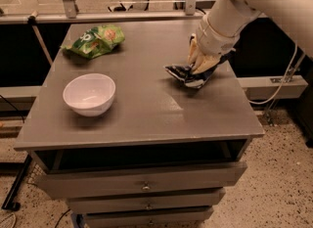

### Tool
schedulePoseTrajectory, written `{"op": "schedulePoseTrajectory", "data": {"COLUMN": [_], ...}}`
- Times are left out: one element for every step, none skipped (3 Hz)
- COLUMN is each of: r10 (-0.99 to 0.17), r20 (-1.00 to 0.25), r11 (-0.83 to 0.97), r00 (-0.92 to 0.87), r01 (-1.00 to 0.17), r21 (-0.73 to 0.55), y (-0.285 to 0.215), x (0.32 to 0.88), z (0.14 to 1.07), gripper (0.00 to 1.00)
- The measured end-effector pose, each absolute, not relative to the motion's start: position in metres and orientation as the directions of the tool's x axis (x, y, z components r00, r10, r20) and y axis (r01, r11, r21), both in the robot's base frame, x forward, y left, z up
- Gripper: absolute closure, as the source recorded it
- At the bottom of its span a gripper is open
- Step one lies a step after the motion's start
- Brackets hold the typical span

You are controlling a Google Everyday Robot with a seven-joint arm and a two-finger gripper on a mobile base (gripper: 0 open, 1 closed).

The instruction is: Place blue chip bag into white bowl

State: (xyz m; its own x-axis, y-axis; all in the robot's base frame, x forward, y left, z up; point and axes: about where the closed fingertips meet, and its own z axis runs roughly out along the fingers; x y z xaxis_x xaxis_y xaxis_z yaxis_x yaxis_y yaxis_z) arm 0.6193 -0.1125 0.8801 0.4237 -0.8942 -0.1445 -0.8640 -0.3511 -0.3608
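The blue chip bag [183, 74], dark navy foil and crumpled, lies on the right side of the grey table [156, 114]. My gripper [198, 60] comes down on it from the upper right, and its pale yellow fingers [206, 63] are closed on the bag's top part. The bag's lower end still touches the tabletop. The white bowl [89, 94] stands upright with nothing in it on the left front part of the table, well to the left of the gripper.
A green chip bag [94, 40] lies at the table's back left corner. The table is a cabinet with drawers [145, 187] below. A metal rail [122, 16] runs behind the table. The white arm [264, 2] reaches in from the upper right.
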Motion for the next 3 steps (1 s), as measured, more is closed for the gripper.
{"op": "schedulePoseTrajectory", "data": {"r10": [-0.884,-0.868,-0.868], "r20": [-0.145,-0.177,-0.177], "r11": [-0.345,-0.318,-0.318], "r00": [0.445,0.464,0.464], "r01": [-0.828,-0.793,-0.793], "r21": [-0.443,-0.520,-0.520], "y": [-0.116,-0.119,-0.119], "x": [0.623,0.628,0.628], "z": [0.910,0.939,0.939], "gripper": [1.00,1.00,1.00]}}
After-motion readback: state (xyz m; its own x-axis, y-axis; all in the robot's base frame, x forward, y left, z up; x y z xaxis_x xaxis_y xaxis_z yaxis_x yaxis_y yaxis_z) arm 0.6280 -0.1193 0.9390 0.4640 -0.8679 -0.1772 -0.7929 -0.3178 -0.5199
